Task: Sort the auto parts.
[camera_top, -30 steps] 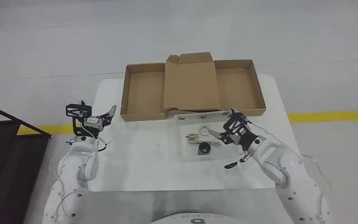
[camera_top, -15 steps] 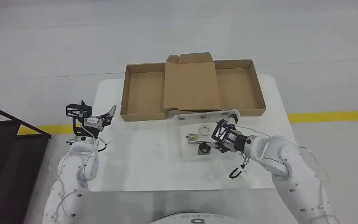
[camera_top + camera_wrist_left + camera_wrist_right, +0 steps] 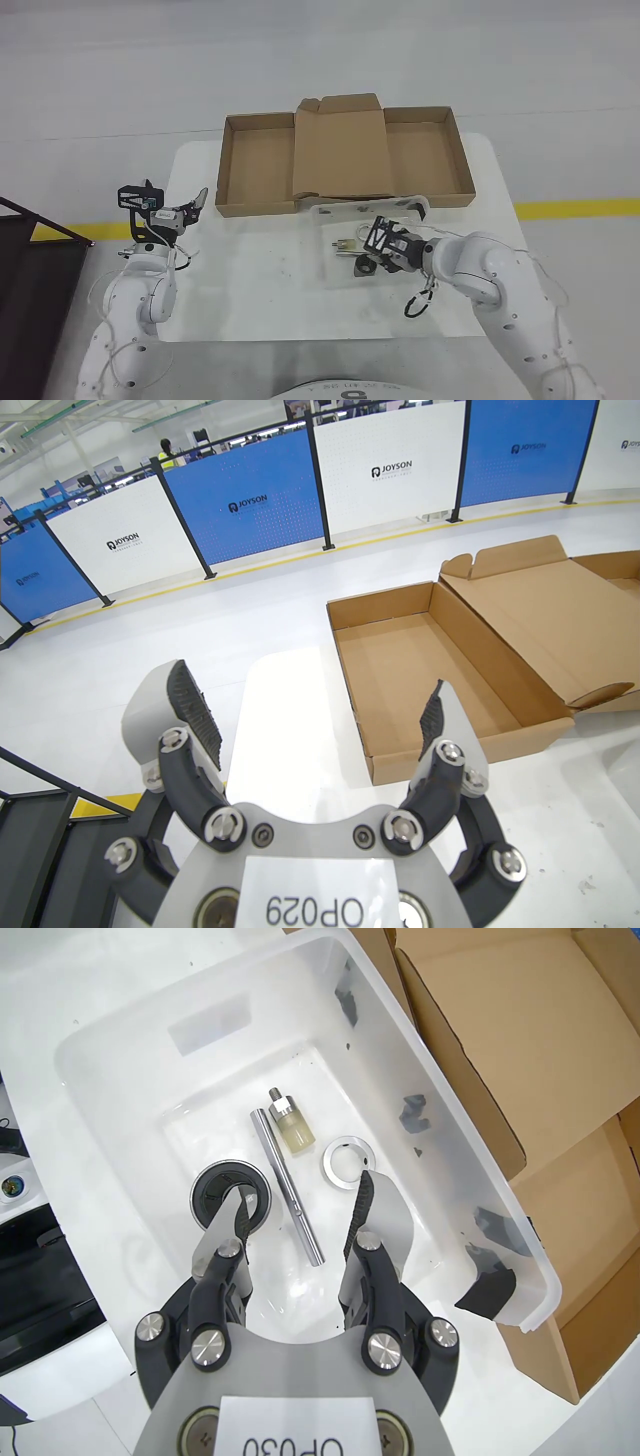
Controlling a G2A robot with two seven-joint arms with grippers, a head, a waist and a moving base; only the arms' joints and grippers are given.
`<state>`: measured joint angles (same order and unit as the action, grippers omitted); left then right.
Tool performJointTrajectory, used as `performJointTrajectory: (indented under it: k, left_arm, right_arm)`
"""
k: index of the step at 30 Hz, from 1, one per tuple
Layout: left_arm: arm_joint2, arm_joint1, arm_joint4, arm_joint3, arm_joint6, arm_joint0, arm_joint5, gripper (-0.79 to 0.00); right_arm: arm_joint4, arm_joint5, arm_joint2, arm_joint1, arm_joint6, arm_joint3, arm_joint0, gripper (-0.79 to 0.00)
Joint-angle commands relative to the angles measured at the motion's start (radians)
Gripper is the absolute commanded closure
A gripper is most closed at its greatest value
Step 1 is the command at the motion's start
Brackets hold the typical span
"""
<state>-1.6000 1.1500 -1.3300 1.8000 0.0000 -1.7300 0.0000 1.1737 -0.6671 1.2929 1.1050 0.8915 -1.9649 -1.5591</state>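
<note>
Right end effector (image 3: 302,1185) is hanging, fingers apart, over the clear plastic bin (image 3: 400,1068). Thin steel rod (image 3: 285,1178) is lying mid-floor between those fingers, long axis crossing their closing line. Left end effector (image 3: 320,720), also spread, is sitting at the counter's (image 3: 290,750) left edge, well apart.

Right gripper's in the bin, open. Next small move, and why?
Probably lower a little and close on the steel rod: the right gripper is open inside the clear bin, fingers straddling the rod, one over the black bearing, the other by the silver ring.
</note>
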Motion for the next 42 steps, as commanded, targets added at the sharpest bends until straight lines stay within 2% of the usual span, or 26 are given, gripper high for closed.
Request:
performJointTrajectory:
  k: [1, 9, 24, 26, 28, 29, 30, 36, 42]
  left_arm:
    - [0.000, 0.000, 0.000, 0.000, 0.000, 0.000, 0.000, -0.785]
    - [0.000, 0.000, 0.000, 0.000, 0.000, 0.000, 0.000, -0.785]
    - [0.000, 0.000, 0.000, 0.000, 0.000, 0.000, 0.000, -0.785]
    - [0.000, 0.000, 0.000, 0.000, 0.000, 0.000, 0.000, -0.785]
    - [0.000, 0.000, 0.000, 0.000, 0.000, 0.000, 0.000, -0.785]
    - [0.000, 0.000, 0.000, 0.000, 0.000, 0.000, 0.000, -0.785]
    - [0.000, 0.000, 0.000, 0.000, 0.000, 0.000, 0.000, -0.785]
    - [0.000, 0.000, 0.000, 0.000, 0.000, 0.000, 0.000, -0.785]
    - [0.000, 0.000, 0.000, 0.000, 0.000, 0.000, 0.000, -0.785]
  right_arm:
    - [0.003, 0.001, -0.010, -0.001, 0.009, 0.007, 0.009, -0.388]
    - [-0.030, -0.034, -0.043, -0.007, 0.044, 0.042, 0.039, -0.369]
    - [0.005, 0.017, -0.140, -0.007, 0.103, 0.120, 0.132, -0.329]
    - [0.012, 0.015, -0.155, -0.007, 0.111, 0.131, 0.144, -0.302]
    - [0.015, 0.012, -0.167, -0.007, 0.119, 0.140, 0.154, -0.231]
    - [0.018, 0.008, -0.172, -0.008, 0.123, 0.143, 0.159, -0.157]
    - [0.018, 0.003, -0.176, -0.008, 0.125, 0.145, 0.163, 0.000]
    - [-0.001, -0.036, -0.167, -0.017, 0.117, 0.145, 0.167, 0.000]
    - [-0.050, -0.059, -0.089, -0.034, 0.093, 0.147, 0.154, 0.000]
